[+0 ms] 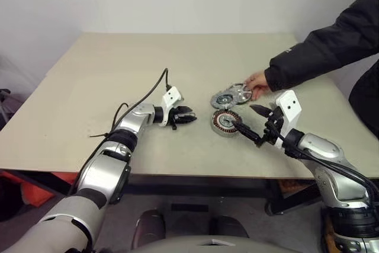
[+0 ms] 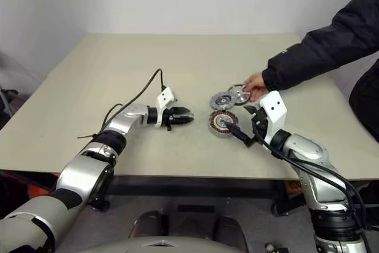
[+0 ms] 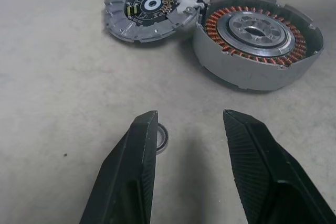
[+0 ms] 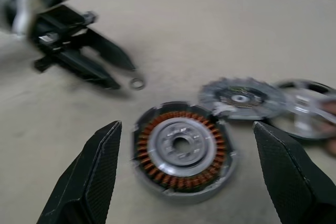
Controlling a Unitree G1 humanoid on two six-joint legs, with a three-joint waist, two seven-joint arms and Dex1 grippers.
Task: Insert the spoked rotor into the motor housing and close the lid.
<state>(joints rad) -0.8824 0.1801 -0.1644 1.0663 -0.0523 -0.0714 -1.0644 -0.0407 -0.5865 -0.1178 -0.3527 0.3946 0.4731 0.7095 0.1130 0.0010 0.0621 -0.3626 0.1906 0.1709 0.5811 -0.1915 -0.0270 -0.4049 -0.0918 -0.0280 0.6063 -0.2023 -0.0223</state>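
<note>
Your wide-open right end effector [image 4: 184, 177] frames the short round copper-coiled motor housing [image 1: 226, 122] on the beige counter [image 1: 89, 87], your empty, part-open left end effector [image 1: 188, 115] waits nearby, while a person's hand [image 1: 257, 81] places the bright-silver spoked rotor [image 1: 240, 93] beside the dull grey notched lid [image 1: 222, 99].

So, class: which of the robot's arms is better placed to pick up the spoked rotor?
Right. Its open tool sits nearer the spoked rotor, though a person's hand is on it; the left tool is farther off.
</note>
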